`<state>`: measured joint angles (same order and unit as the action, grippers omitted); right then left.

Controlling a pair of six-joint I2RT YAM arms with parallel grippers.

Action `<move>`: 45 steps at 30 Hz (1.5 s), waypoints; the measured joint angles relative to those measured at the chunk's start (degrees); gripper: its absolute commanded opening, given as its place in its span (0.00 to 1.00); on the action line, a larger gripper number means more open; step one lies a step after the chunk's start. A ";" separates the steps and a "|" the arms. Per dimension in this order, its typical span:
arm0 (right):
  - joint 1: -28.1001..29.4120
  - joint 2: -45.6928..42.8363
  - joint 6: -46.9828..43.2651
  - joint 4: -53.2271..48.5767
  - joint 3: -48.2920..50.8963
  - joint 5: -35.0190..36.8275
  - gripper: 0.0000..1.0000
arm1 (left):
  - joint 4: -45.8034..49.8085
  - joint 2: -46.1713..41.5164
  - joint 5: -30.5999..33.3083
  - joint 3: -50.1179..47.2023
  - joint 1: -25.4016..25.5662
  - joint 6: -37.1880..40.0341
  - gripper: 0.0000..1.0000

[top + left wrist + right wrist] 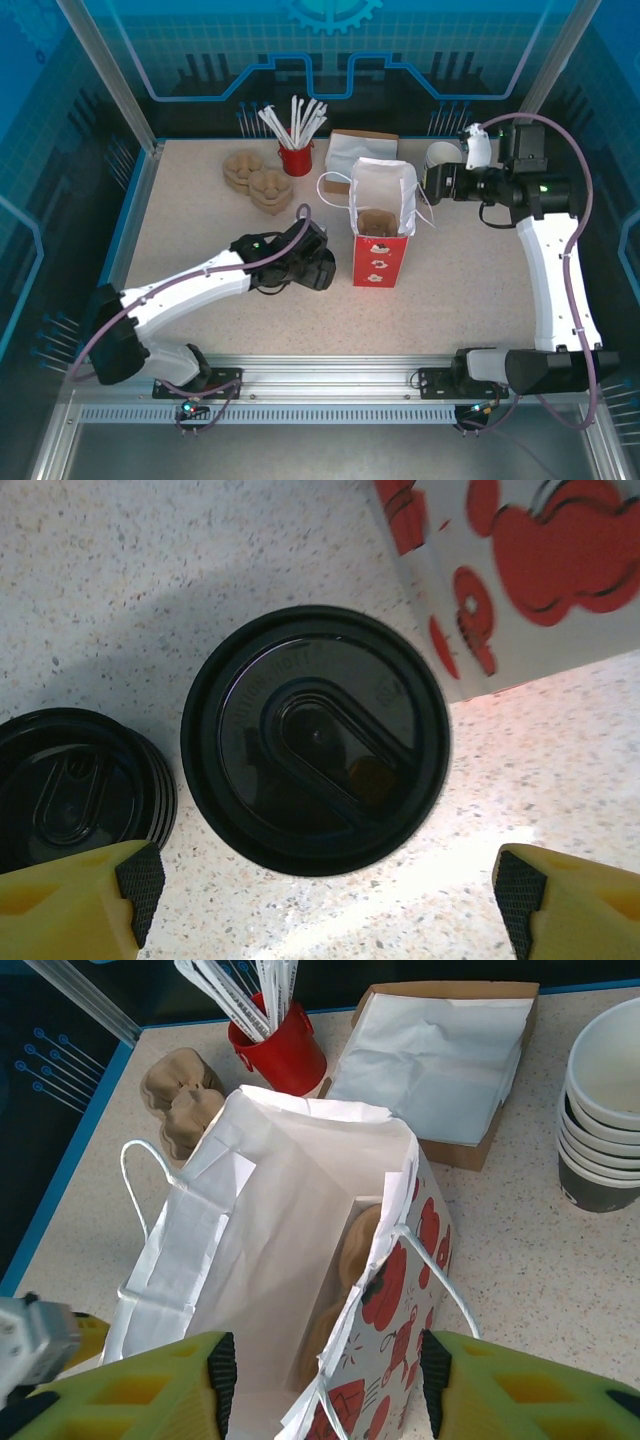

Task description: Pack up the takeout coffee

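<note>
Coffee (315, 740) stands upright on the table (120, 580), between the bag (520, 570) and the lid stack (70, 790). The left gripper (327, 888) hangs right above it, jaws wide and empty; a straight descent should straddle it. The right gripper (325, 1385), jaws apart and holding nothing, hovers over the bag's mouth, farther off.

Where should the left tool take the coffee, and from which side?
Grip across its round wall just below the top rim, coming straight down. The coffee stands upright, top facing the open left tool. The lid stack sits close on one side and the bag on another, so the fingers probably belong in the free gaps.
</note>
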<state>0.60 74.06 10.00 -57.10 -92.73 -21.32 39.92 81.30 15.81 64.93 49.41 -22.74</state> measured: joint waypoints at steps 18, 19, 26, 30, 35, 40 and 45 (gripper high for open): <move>-2.84 -0.57 -1.09 -1.25 0.15 -3.43 0.56 | 3.80 7.58 3.61 7.52 0.00 -3.32 0.84; -2.97 -0.57 -1.07 -1.25 0.15 -3.54 0.56 | 4.04 7.91 3.78 7.82 0.00 -3.48 0.84; -3.30 -0.55 -1.09 -1.42 0.15 -4.57 0.56 | 5.03 9.90 4.11 8.90 0.00 -4.55 0.83; -3.30 -0.52 -1.09 -1.42 0.15 -4.74 0.56 | 5.68 10.97 4.11 9.18 0.00 -4.87 0.83; -3.41 -0.22 -1.09 -1.42 0.15 -4.96 0.56 | 6.14 11.78 4.11 9.92 0.00 -5.49 0.81; -3.78 0.20 -1.09 -1.42 0.15 -5.44 0.56 | 6.16 12.11 4.11 10.05 0.00 -5.73 0.79; -3.82 0.46 -1.07 -1.42 0.15 -5.97 0.56 | 6.16 12.94 4.11 10.80 0.00 -5.86 0.76</move>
<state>-3.22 74.52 8.93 -58.52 -92.58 -27.29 46.09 94.24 19.92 75.72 49.41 -28.60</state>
